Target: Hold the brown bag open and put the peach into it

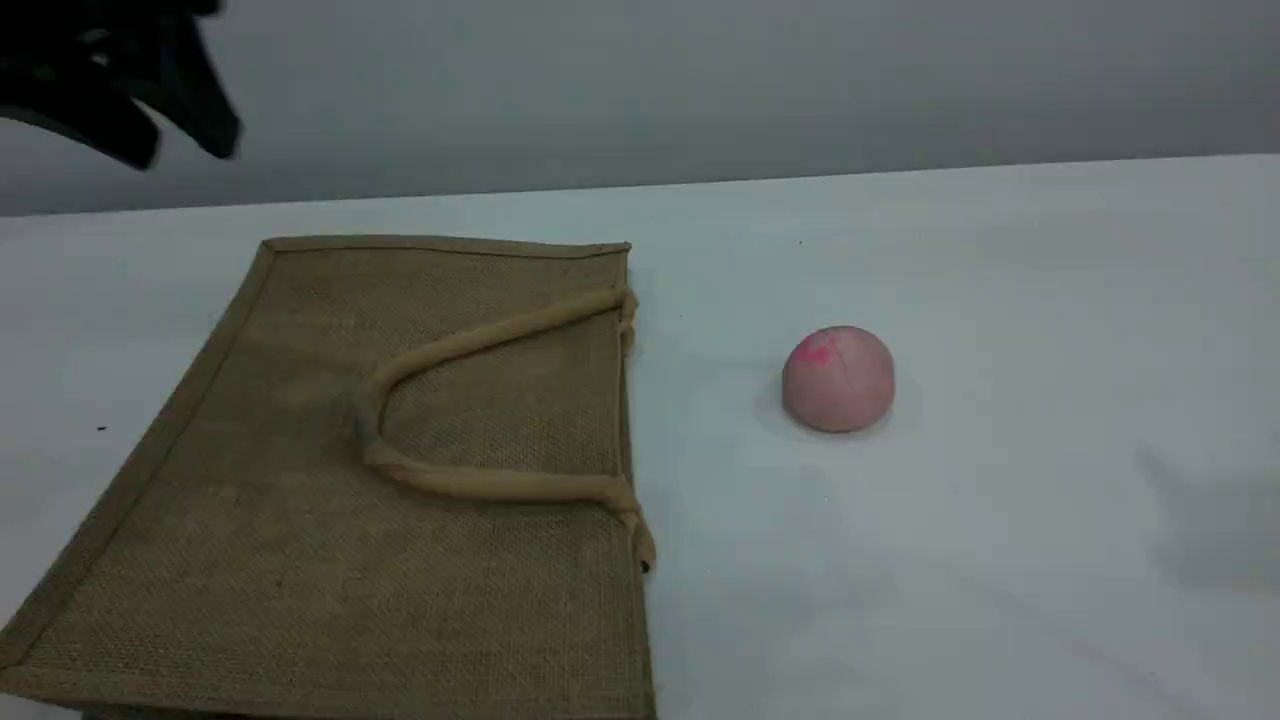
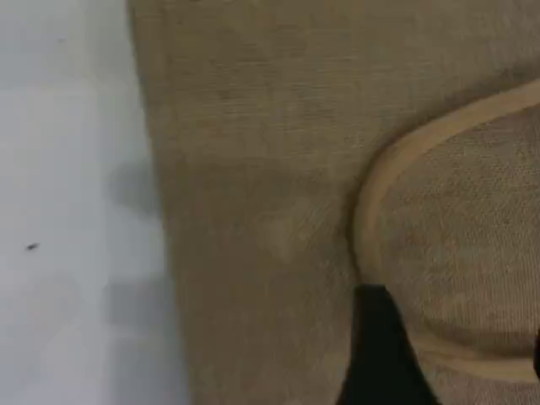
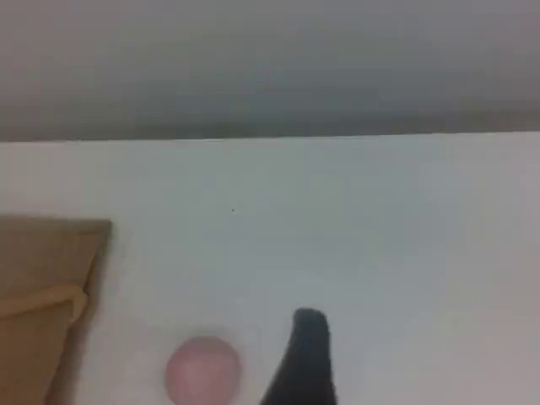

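The brown bag [image 1: 300,480] lies flat on the white table's left half, its mouth edge facing right and its light loop handle [image 1: 480,340] resting on top. To its right, well apart, the pale-pink peach [image 1: 838,379] sits on the table. My left gripper [image 1: 180,145] hovers high above the far left corner, open and empty. In the left wrist view it hangs over the brown bag [image 2: 253,211] near the handle [image 2: 364,211], one dark fingertip [image 2: 380,346] showing. The right wrist view shows one fingertip [image 3: 308,346] beside the peach [image 3: 202,369], with nothing in its grasp.
The white table [image 1: 1000,300] runs back to a grey wall. A faint shadow falls on the table at the right edge. The bag's near corners reach the scene view's bottom edge.
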Tool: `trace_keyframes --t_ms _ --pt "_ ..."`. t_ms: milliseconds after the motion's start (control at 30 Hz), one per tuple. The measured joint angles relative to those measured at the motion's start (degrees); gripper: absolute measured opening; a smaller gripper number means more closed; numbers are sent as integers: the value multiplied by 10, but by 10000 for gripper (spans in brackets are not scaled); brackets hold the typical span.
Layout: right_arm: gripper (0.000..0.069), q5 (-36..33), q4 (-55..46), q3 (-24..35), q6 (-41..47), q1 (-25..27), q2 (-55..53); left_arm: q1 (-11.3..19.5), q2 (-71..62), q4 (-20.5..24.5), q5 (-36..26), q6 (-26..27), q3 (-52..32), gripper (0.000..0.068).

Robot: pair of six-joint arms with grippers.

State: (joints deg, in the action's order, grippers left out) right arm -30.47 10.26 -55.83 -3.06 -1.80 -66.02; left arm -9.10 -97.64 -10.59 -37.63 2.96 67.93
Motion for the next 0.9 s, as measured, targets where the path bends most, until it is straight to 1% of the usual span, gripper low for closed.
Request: trace_keyframes --t_ms 167,300,600,733,900 --pt "582 1 0 0 -5 0 -3 -3 -60 0 -3 -4 24 385" --pt "582 3 0 -1 -6 0 -21 -3 -96 0 -3 -4 25 385" --pt "582 13 0 -1 -8 0 -78 -3 -133 -6 6 -5 25 385" --pt "582 19 0 -1 -8 0 -90 -3 -148 -19 8 -5 25 385" --pt "582 18 0 -1 -8 0 -91 -8 -178 -18 11 -5 25 385"
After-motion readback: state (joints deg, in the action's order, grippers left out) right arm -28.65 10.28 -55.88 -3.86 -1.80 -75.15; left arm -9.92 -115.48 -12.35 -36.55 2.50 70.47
